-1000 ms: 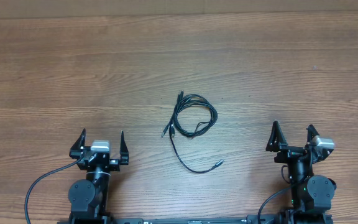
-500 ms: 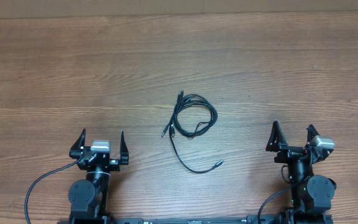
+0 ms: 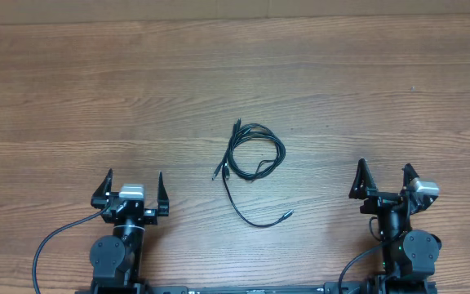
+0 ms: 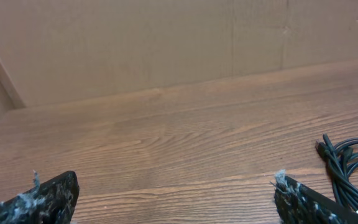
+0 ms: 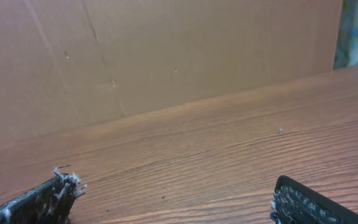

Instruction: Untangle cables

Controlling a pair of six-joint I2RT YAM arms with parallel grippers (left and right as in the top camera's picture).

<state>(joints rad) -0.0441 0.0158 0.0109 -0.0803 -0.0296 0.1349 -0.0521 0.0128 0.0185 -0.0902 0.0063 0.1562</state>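
A bundle of thin black cables (image 3: 254,155) lies coiled at the middle of the wooden table, with one loose end trailing toward the front to a plug (image 3: 285,216). Part of the coil shows at the right edge of the left wrist view (image 4: 347,168). My left gripper (image 3: 133,184) is open and empty at the front left, well apart from the cables. My right gripper (image 3: 384,177) is open and empty at the front right. The right wrist view shows only bare table between its fingers (image 5: 173,196).
A brown cardboard wall (image 4: 166,43) stands along the far edge of the table. A black cable (image 3: 51,245) loops beside the left arm's base at the front edge.
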